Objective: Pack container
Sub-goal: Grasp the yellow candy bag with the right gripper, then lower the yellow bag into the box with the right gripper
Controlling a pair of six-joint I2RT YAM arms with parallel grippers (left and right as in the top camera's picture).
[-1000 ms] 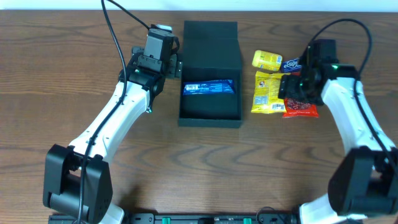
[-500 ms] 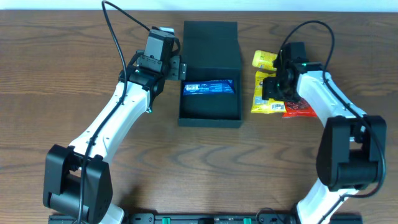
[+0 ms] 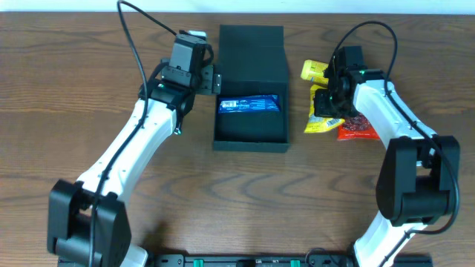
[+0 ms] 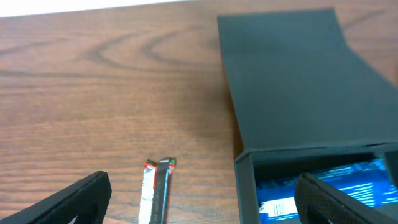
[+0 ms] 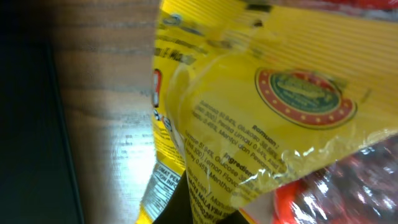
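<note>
Since the R gripper (image 3: 325,105) is clamped on the upper part of the yellow snack packet (image 3: 321,121), the move ahead, as I judge it, is lift and carry to the container (image 3: 251,144). Clock is taken from overhead, 12 = far table edge.

The container sits mid-table, at 9 o'clock from the R gripper, near but apart. Its long axis runs 12–6, w/ the hinged lid (image 3: 252,48) thrown back toward 12 and the mouth open upward. A blue snack packet (image 3: 250,104) already lies inside, crosswise 9–3, at the 12 end. The 6 end looks free, so prob. the spot for the yellow one. The yellow packet runs approx 12–6 and is crumpled at the grip. Its wrapper fills the R wrist view, and the fingertips show at the bottom edge there. The R arm is plainly the nearer one.

Around it:
- Red snack packet (image 3: 358,130) at 4 o'clock of the gripper, touching the yellow packet's edge; it could drag along.
- Second yellow packet (image 3: 312,71) at 11 o'clock, partly behind the arm.

In the way is the container's 3 o'clock wall, so the packet needs height first. The L gripper (image 3: 208,78) hangs spread wide at the box's 9 o'clock wall, holding nothing, and may crowd the drop. A small red-green stick wrapper (image 4: 157,193) lies on the table (image 3: 74,111) btw its fingers, outside the box.
</note>
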